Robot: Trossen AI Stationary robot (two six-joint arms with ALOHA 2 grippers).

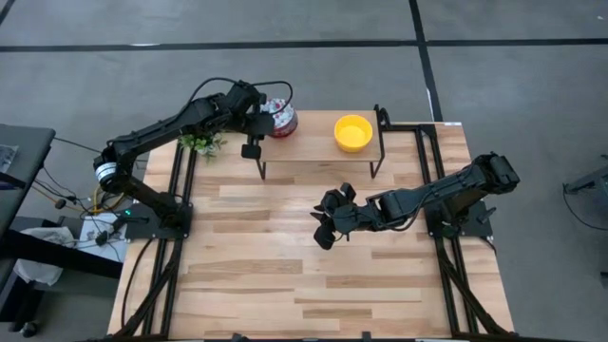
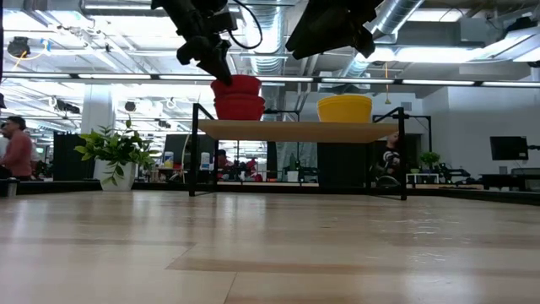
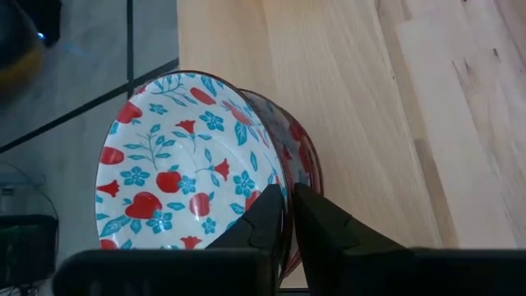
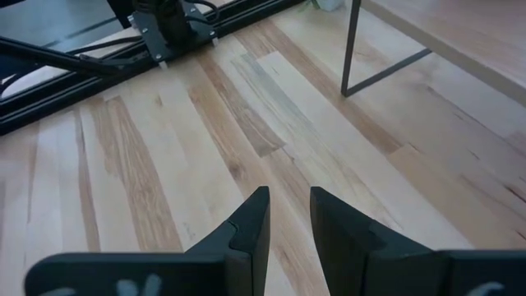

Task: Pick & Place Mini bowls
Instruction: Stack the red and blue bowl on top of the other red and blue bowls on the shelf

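Two floral mini bowls (image 3: 185, 164) sit nested, red outside and white with red-and-blue flowers inside. They stand at the left end of a raised wooden shelf (image 1: 313, 152) by the table's far edge and show as a red stack (image 2: 239, 97) in the low view. A yellow mini bowl (image 1: 352, 132) stands on the shelf's right end. My left gripper (image 1: 258, 122) is shut on the upper floral bowl. My right gripper (image 1: 328, 223) hovers open over the middle of the table, holding nothing. My left gripper pinches the rim (image 3: 285, 191) of the upper floral bowl, one finger (image 3: 255, 226) inside the bowl and the other (image 3: 325, 234) outside. The fingers come from above, slanting down. The bowl sits nested in the one below; whether it is lifted I cannot tell.
The shelf stands on thin black legs (image 4: 352, 49) near the far edge. A small green potted plant (image 1: 201, 142) stands on the table left of the shelf. Black arm bases and rails (image 1: 161, 223) run along both sides. People show in the room beyond (image 2: 15, 148).
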